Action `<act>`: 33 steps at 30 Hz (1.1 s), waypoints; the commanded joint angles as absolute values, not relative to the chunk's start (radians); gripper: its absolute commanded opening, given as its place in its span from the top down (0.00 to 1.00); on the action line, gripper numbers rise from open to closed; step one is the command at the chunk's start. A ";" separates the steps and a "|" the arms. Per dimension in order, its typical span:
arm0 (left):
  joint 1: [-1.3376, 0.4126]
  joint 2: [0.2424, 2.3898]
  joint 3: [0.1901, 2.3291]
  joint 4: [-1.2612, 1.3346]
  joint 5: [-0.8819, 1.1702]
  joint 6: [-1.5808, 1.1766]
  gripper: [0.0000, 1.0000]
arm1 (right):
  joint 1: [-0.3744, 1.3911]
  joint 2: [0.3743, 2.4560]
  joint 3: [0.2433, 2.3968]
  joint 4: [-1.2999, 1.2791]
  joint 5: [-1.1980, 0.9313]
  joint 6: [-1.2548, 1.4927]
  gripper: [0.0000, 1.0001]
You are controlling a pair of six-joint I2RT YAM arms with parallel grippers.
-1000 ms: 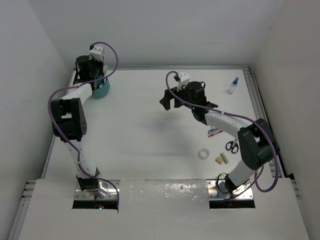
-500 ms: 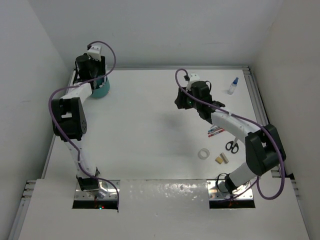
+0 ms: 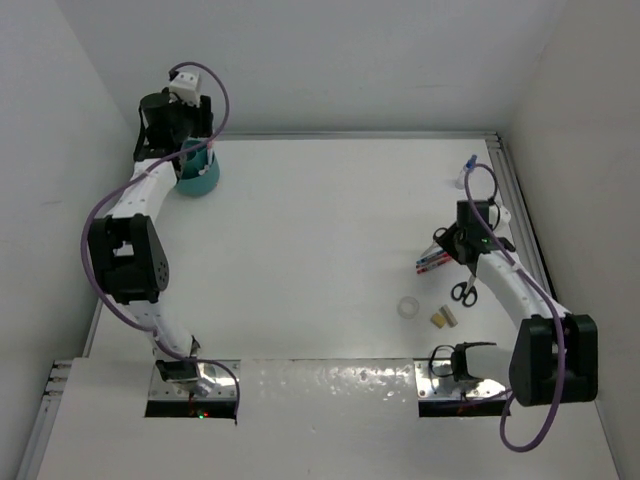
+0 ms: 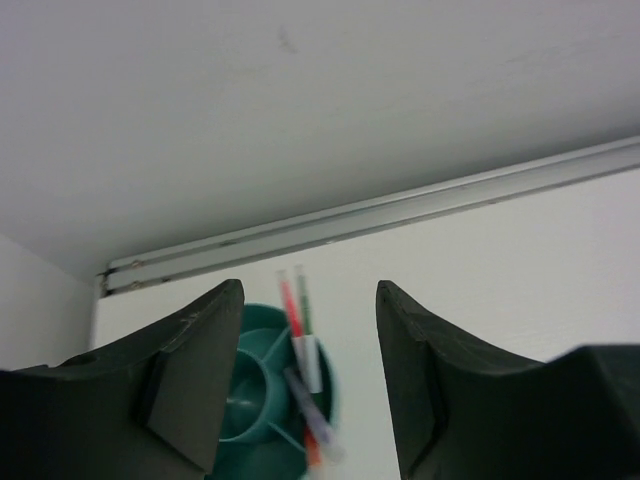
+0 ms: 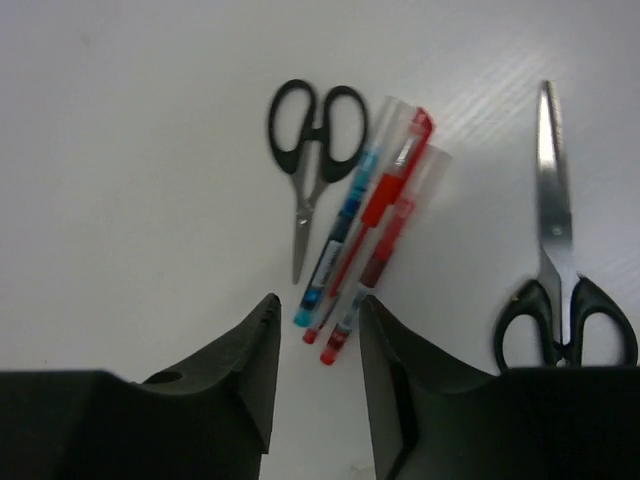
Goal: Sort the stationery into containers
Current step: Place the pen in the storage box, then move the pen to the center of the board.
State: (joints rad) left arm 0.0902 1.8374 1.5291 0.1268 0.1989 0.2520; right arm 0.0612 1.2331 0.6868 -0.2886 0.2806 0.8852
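The left gripper (image 4: 310, 295) is open about halfway and holds nothing. It hangs over the teal pot (image 3: 200, 181) in the upper left of the top view. A few standing pens (image 4: 293, 305) are in the pot. The right gripper (image 5: 318, 335) has only a small, empty gap. It sits just below the tips of three loose pens (image 5: 375, 225). These lie between the small scissors (image 5: 313, 135) and the big scissors (image 5: 556, 250), at the right of the top view.

The right gripper (image 5: 318, 310) is hovering with its fingers a little apart over the tips of one blue and two red pens (image 5: 383, 205). Just beside them small black scissors (image 5: 313, 150) are lying, and bigger scissors (image 5: 557, 250) are lying farther off.
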 commanded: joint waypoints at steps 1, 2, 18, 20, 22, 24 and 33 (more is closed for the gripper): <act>0.063 1.787 1.511 0.040 0.333 0.192 0.47 | -0.027 1.198 0.622 -0.260 0.295 1.047 0.65; 0.060 1.784 1.506 0.028 0.342 0.184 0.47 | -0.038 1.206 0.614 -0.249 0.270 1.055 0.66; -0.126 1.787 1.485 -0.233 0.353 0.262 0.47 | -0.092 1.411 0.634 -0.180 0.207 1.031 0.69; -0.144 1.783 1.471 -0.232 0.348 0.262 0.46 | -0.094 1.423 0.632 -0.175 0.207 1.034 0.71; -0.153 1.778 1.463 -0.227 0.339 0.258 0.47 | -0.094 1.437 0.629 -0.172 0.207 1.035 0.72; -0.158 1.776 1.457 -0.216 0.331 0.247 0.47 | -0.094 1.446 0.623 -0.158 0.207 1.039 0.72; -0.158 1.775 1.459 -0.199 0.301 0.241 0.47 | -0.094 1.489 0.609 -0.147 0.204 1.042 0.73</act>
State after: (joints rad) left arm -0.1619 1.8015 1.4559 -0.2295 0.3153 0.2420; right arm -0.0895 1.4883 0.6041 -0.1753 0.2031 1.0222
